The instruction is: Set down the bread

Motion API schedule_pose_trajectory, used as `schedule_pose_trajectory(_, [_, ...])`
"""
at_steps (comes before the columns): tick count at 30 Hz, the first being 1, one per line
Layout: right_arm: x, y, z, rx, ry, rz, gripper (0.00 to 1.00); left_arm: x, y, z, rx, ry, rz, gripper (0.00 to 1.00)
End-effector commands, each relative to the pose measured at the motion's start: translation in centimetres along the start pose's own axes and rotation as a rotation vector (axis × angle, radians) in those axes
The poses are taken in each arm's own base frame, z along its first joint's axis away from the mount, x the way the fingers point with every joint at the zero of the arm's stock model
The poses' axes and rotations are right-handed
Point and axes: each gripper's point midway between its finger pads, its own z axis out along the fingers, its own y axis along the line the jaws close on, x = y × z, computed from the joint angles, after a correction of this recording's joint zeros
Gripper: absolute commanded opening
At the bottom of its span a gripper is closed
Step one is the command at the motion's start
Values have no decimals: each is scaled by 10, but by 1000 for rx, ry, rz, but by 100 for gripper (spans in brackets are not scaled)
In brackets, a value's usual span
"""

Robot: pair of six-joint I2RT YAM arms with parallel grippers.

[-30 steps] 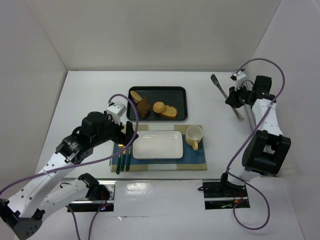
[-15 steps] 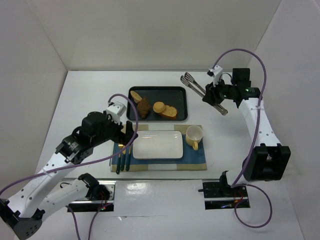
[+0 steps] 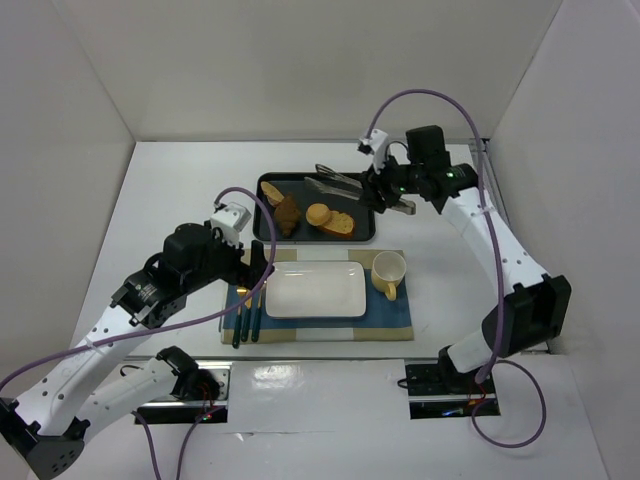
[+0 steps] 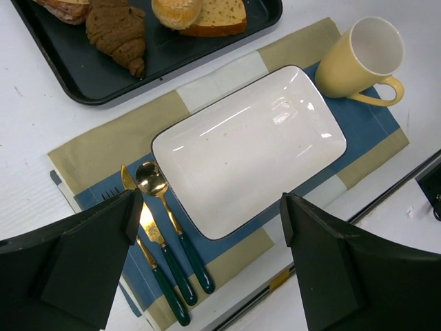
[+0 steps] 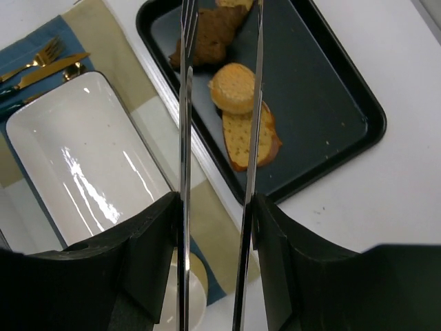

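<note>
On the tray's [image 3: 366, 222] back-left corner, bread [image 3: 272, 192] is lying beside the dark pastry [image 3: 288, 213]. Right gripper [image 5: 216, 227] is clamping tongs [image 3: 338, 183] and holding them over the tray, tong arms apart. Left gripper [image 4: 210, 203] is hanging over cutlery [image 4: 162, 234] and plate [image 4: 255, 145], fingers spread wide.

Far ahead of the left gripper [image 4: 210, 207], the bread [image 4: 62, 7] and the tray [image 4: 62, 58] are cut off by the top edge. From the right gripper [image 5: 215, 203] the tongs [image 5: 185, 138] run out of frame, tips unseen. The cup [image 5: 196, 279] is half hidden between its fingers.
</note>
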Motion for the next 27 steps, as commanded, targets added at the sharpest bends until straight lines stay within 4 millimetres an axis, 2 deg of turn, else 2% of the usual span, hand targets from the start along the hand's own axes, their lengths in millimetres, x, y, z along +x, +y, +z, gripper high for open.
schedule_pose_trajectory(1, [-33,2,19,-7,-24,-30,54,-13,3,-3,-22,-64,16,100])
schedule_pose_trajectory(2, [-38,3,26,-19,-23,-37,54,-10,6,-2,-36,-58,15,100])
schedule_pose_trajectory(3, [-33,8,44,-46,12,-34,54,-10,7,-2,-36,-58,15,100])
schedule_pose_trajectory(4, [-43,9,48,-50,-4,-49,54,-11,8,-2,-47,-60,15,100])
schedule_pose_trajectory(5, [-45,8,54,-47,3,-63,56,-13,10,-4,-61,-74,5,100])
schedule_pose_trajectory(6, [-42,8,70,-44,24,-69,56,-13,12,-4,-73,-77,5,100])
schedule_pose_trajectory(7, [-49,2,73,-31,15,-76,56,-16,15,-7,-88,-91,4,100])
schedule_pose_trajectory(8, [-52,4,80,-42,15,-97,56,-16,17,-7,-99,-94,4,100])
schedule_pose_trajectory(9, [-42,0,94,-46,51,-82,56,-18,19,-10,-110,-107,3,100])
schedule_pose_trajectory(10, [-53,1,98,-50,36,-106,56,-18,23,-12,-134,-118,-8,100])
schedule_pose_trajectory(11, [-53,-1,103,-54,45,-102,56,-18,25,-12,-146,-120,-9,100])
schedule_pose_trajectory(12, [-44,-2,117,-63,78,-104,56,-21,26,-16,-153,-139,-10,100])
schedule_pose_trajectory(14, [-47,-3,126,-59,82,-120,56,-24,29,-21,-167,-167,-12,100])
schedule_pose_trajectory(16, [-40,5,144,-74,111,-127,56,-26,30,-23,-174,-180,-13,100])
schedule_pose_trajectory(17, [-43,0,147,-61,110,-131,56,-26,30,-23,-174,-180,-13,100])
schedule_pose_trajectory(18, [-44,5,152,-71,110,-138,56,-26,30,-23,-174,-180,-13,100])
schedule_pose_trajectory(19, [-34,7,163,-70,146,-135,56,-26,32,-24,-183,-182,-14,100])
schedule_pose_trajectory(20, [-39,3,165,-56,137,-141,56,-26,32,-24,-183,-182,-14,100])
schedule_pose_trajectory(21, [-38,7,169,-67,145,-143,56,-26,32,-24,-183,-182,-14,100])
schedule_pose_trajectory(22, [-31,10,177,-75,172,-140,56,-26,32,-24,-183,-182,-14,100])
schedule_pose_trajectory(25, [-37,13,180,-79,163,-149,56,-26,32,-24,-183,-182,-14,100])
schedule_pose_trajectory(27, [-35,23,187,-89,176,-162,56,-26,32,-24,-183,-182,-14,100])
